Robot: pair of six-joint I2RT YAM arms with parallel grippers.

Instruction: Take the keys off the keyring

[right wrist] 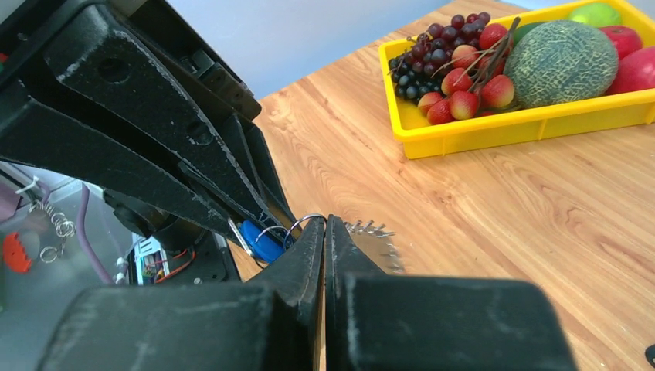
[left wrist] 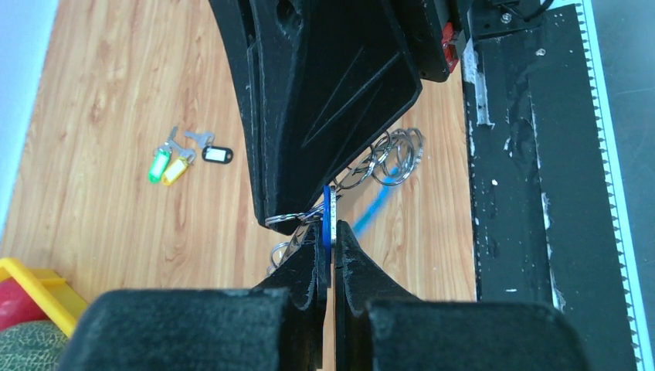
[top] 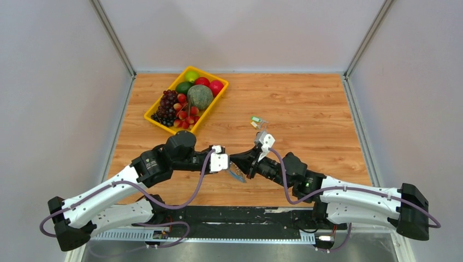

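- The yellow fruit tray (right wrist: 525,127) sits at the far left of the counter (top: 306,109), well apart from the work and taking no part in it.
- The left arm (top: 109,191) reaches from its base at the near left corner inward to the counter's middle. Its forearm is roughly level and its wrist points to the right.
- The left end effector (left wrist: 330,232) is pinched nearly closed on the blue-tagged key (left wrist: 330,209), and the blue tag stands edge-on between the fingertips.
- The keyring (left wrist: 390,158), a run of silver loops, trails from that meeting point near the counter's front edge. I cannot tell whether it hangs free or rests on the wood.
- The right end effector (right wrist: 324,228) meets the left one tip to tip. Its jaws are fully closed, seemingly nipping one small silver loop just beside the blue tag.
- The right arm (top: 355,196) mirrors the left, coming in from the near right corner with its wrist turned leftward.
- Three loose keys (left wrist: 181,158), tagged green, yellow and black, lie together on the counter beyond the end effectors, clear of the keyring.
- Judgement: the step in hand is freeing the last key, the blue one. The next move calls for one grip to steady the loop while the other works the key round and off its split coil, without either thin piece slipping free.
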